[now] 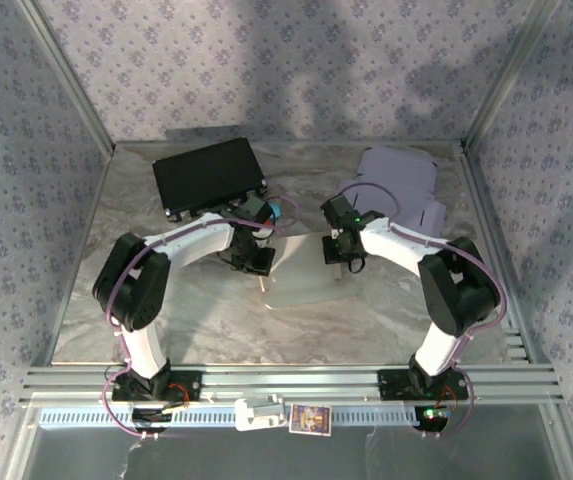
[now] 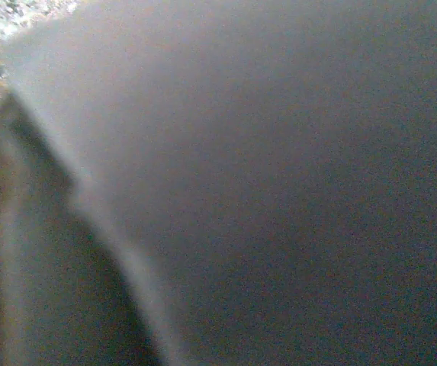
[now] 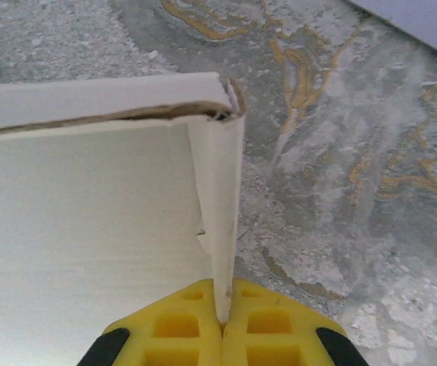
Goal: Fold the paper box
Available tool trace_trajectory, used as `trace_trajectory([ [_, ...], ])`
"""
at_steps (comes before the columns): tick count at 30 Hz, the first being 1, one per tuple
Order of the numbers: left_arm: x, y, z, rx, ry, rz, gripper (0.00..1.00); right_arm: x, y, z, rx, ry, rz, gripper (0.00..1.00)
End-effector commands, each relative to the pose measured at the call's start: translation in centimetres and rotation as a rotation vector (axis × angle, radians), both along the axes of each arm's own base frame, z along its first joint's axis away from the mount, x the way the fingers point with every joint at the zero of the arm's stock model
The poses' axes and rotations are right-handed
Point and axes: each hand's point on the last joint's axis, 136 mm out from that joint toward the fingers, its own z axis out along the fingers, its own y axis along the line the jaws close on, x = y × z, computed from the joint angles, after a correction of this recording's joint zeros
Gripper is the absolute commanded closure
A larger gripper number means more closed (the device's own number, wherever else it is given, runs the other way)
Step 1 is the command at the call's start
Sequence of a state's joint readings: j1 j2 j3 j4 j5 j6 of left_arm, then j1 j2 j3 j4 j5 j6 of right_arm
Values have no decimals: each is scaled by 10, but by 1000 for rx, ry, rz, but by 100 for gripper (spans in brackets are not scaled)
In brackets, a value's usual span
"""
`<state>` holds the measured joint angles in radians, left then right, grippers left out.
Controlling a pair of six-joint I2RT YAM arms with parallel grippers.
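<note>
In the middle of the counter (image 1: 216, 325), between both arms: white paper box (image 1: 301, 272), partly folded. Clamped on its folded right corner flap: right end effector (image 3: 223, 324). At the box's left edge: left end effector (image 1: 256, 262), fingers together; grip on paper impossible to tell. Behind: black case (image 1: 209, 172), lavender sheet (image 1: 398, 178).

Soft, even light. Behind the table (image 1: 216, 330), dim shadows lie on the wall (image 1: 216, 60). Left wrist view is mostly blurred, dark; right wrist view sharp.

Matt white paper box (image 3: 88, 229), smooth marble-patterned table (image 3: 340, 191).
</note>
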<state>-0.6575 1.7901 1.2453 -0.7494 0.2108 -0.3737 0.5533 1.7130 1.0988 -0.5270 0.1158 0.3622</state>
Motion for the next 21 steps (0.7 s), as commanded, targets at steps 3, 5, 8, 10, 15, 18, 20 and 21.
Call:
trace_trajectory([
  [3, 1, -1, 9, 50, -31, 40, 100, -14, -52, 21, -358, -73, -188, 100],
  [5, 0, -5, 10, 43, -37, 47, 100, -17, -49, 21, -370, -80, -191, 100],
  [8, -1, -5, 9, 49, -41, 51, 100, -19, -42, 24, -371, -91, -188, 100],
  [10, -2, -6, 8, 46, -43, 52, 100, -18, -38, 25, -355, -93, -182, 100],
  [15, -2, -6, 10, 37, -55, 42, 100, -15, -25, 22, -251, -74, -147, 100],
  [18, -4, -6, 10, 36, -51, 34, 100, -13, -22, 22, -173, -59, -147, 99],
  [20, -4, -6, 9, 36, -52, 34, 100, -11, -24, 22, -139, -51, -158, 95],
  [21, -4, -6, 9, 37, -51, 33, 100, -11, -25, 21, -126, -43, -162, 93],
])
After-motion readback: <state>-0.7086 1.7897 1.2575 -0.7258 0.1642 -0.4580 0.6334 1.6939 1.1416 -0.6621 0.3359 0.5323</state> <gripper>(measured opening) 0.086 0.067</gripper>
